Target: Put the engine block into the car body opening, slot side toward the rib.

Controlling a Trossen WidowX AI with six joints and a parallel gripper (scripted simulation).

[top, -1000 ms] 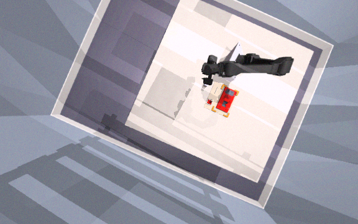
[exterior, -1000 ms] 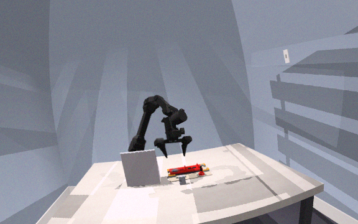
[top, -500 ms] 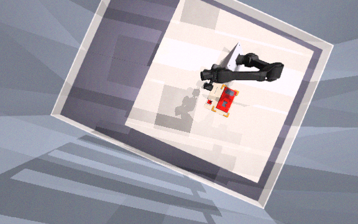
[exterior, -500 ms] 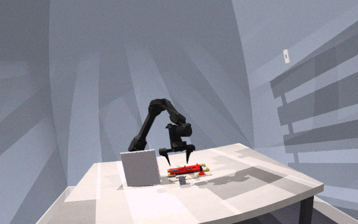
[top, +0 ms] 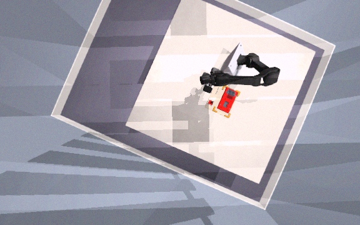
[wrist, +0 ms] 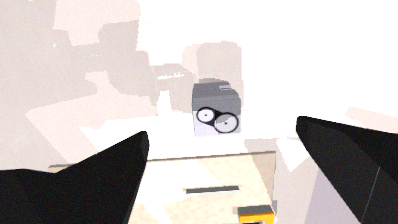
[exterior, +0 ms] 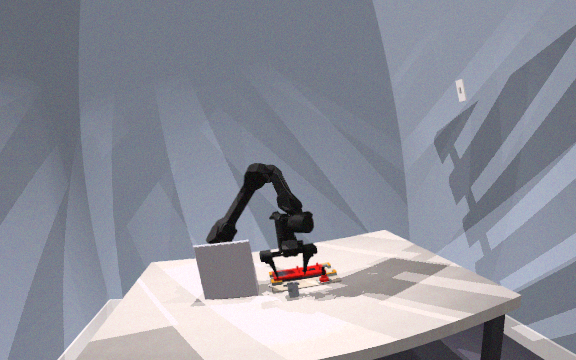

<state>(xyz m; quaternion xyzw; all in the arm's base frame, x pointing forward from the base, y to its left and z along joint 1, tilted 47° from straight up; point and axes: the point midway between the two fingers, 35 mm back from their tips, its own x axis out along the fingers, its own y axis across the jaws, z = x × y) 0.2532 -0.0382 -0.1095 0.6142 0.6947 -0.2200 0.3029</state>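
The engine block [exterior: 293, 289] [wrist: 216, 110], dark grey above a pale face with two round pulleys, stands on the table beside the pale board. The red car body [top: 221, 107] [exterior: 290, 274] lies between orange corner brackets; dark areas show in its top, but the rib cannot be made out. My gripper [wrist: 222, 130] is wide open and empty, fingers pointing down. In the wrist view the block appears between the fingertips but a little beyond them, with nothing gripped. In the top view the arm's head hides the block.
The pale board [exterior: 279, 289] [wrist: 170, 175] lies beside the car body. A small red part [top: 210, 102] [exterior: 324, 278] sits on it. An orange bracket [wrist: 256, 218] shows at the wrist view's lower edge. A tall grey panel [top: 234, 59] [exterior: 225, 270] stands near the arm.
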